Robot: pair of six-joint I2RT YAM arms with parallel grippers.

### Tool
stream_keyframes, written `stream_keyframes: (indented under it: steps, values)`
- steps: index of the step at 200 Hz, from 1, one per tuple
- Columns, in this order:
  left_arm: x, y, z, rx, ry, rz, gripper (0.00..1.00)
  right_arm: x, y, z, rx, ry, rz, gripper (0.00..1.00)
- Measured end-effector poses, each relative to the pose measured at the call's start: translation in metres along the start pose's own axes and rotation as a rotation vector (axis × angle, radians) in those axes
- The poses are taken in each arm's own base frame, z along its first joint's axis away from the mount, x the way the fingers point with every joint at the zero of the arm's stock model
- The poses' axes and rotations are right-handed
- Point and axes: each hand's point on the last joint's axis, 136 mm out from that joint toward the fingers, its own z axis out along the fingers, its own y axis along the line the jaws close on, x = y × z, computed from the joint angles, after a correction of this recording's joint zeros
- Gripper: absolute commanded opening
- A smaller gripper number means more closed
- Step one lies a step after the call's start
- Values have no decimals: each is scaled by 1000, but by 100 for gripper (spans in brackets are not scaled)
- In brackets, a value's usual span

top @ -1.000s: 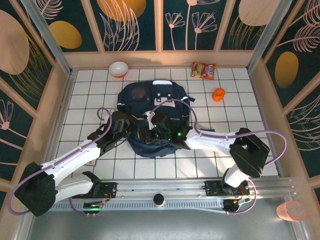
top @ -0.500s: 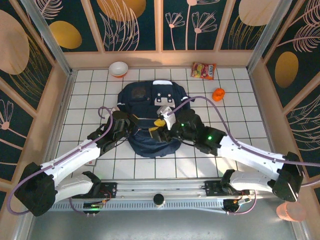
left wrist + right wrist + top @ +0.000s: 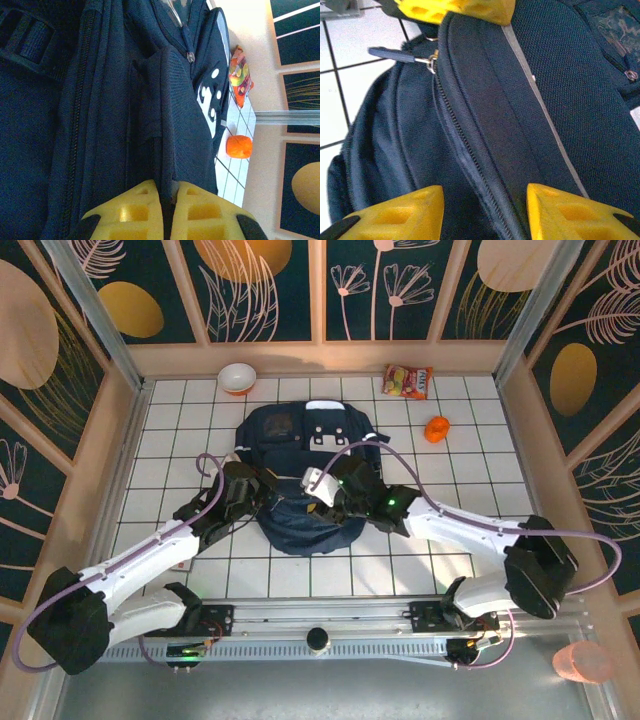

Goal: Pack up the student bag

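Both arms are white tubular links joined by bulky black joint housings: the left arm (image 3: 140, 562) and the right arm (image 3: 465, 530). A thin purple cable (image 3: 207, 456) loops off the left one, and a second purple cable (image 3: 600, 539) arcs beside the right. A green light (image 3: 392, 502) glows on the right wrist housing. Black bases (image 3: 200, 620) are bolted to a silver rail (image 3: 320, 611). The left fingers (image 3: 135, 212) and right fingers (image 3: 395, 210) are yellow blocks with rectangular moulded recesses and black outer ends.

White tiled tabletop (image 3: 380, 575), walled by dark blue panels (image 3: 420, 290) with gold ovals and pale plant drawings.
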Motion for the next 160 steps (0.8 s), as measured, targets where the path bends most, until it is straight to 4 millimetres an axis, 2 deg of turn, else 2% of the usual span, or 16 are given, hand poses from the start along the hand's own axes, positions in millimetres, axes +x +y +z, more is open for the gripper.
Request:
stream_keyframes:
  steps: [53, 67, 77, 95, 106, 116, 142, 160]
  values:
    - [3, -1, 0, 3, 16, 0, 1, -6, -24, 12, 26, -36, -7, 40]
    - [3, -1, 0, 4, 20, 1, 4, -5, -26, 15, 19, -39, -6, 28]
    - [4, -1, 0, 5, 23, 3, 10, -6, -26, 16, 9, -43, -20, 15]
    - [4, -2, -1, 9, 26, 21, 33, -6, -28, 17, -2, -48, -16, 0]
    - [4, -6, -3, 18, 30, 64, 43, -8, -31, 15, -11, -57, -2, 0]
    - [4, -13, -8, 38, 36, 108, 47, -11, -35, 13, -19, -69, 7, 0]
    - [1, -36, -29, 125, 23, 276, 49, -20, -43, 7, -45, -104, 41, 0]
    - [2, -53, -47, 200, 17, 462, 47, -22, -44, 5, -66, -112, 69, 0]
